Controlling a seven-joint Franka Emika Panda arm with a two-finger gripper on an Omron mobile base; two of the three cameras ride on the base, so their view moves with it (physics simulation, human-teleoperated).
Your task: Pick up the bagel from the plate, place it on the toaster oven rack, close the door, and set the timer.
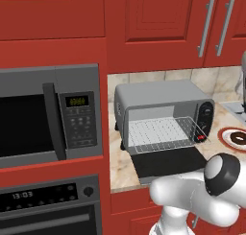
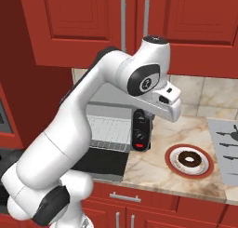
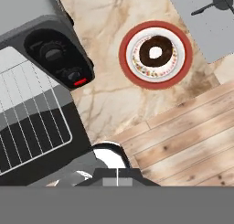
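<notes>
Currently gripper pressed together, holds nothing; spread it before descent or you knock bagel [image 3: 155,51] off plate [image 3: 155,26] on worktop [image 3: 109,95]. Door [image 1: 168,163] lies open: keep arm clear of rack [image 1: 161,133].

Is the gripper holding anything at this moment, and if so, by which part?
Nothing is held. The gripper is shut and empty, high above the counter; the bagel lies untouched on the plate.

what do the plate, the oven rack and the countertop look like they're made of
Plate: probably glazed ceramic, smooth white with a red rim.
Toaster oven rack: silver metal wire, thin parallel bars.
Countertop: looks like polished marble or stone, beige with darker veins.
</notes>
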